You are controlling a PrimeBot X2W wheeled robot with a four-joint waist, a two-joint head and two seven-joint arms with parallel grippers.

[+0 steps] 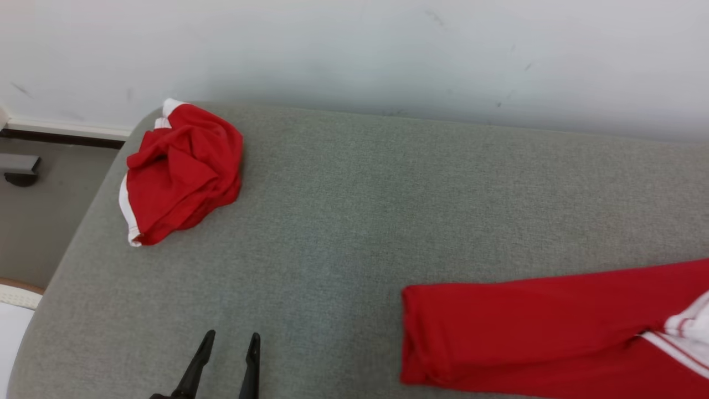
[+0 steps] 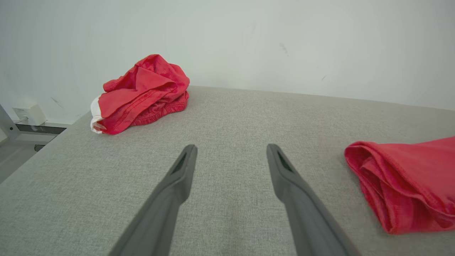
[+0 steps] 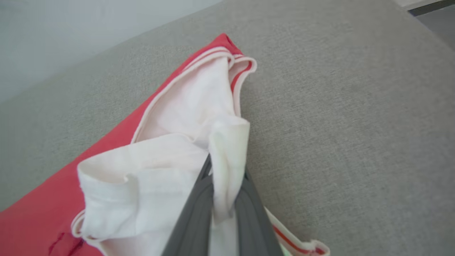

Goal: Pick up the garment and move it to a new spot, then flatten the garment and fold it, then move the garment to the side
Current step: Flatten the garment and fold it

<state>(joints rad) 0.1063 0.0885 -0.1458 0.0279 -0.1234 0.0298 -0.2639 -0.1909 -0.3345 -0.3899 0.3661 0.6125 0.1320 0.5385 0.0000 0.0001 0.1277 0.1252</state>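
right hand [image 3: 227, 170]: pinched on the white fold of the garment [image 1: 526, 327]
left hand [image 1: 230, 338]: wide, empty, above the table [image 1: 354, 210]
lift: probably slow and straight up, in case the thin fold slips

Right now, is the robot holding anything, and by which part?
The right gripper pinches a fold of white fabric on the red garment; the left gripper is open, holding nothing.

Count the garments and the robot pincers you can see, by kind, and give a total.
Red fabric garments: 2, a crumpled red fabric bundle with white trim and a long red fabric garment with white lining.
Dark two-fingered pincers: 2, the left pincer open, the right pincer shut on the long garment's white lining.
Total: 4.
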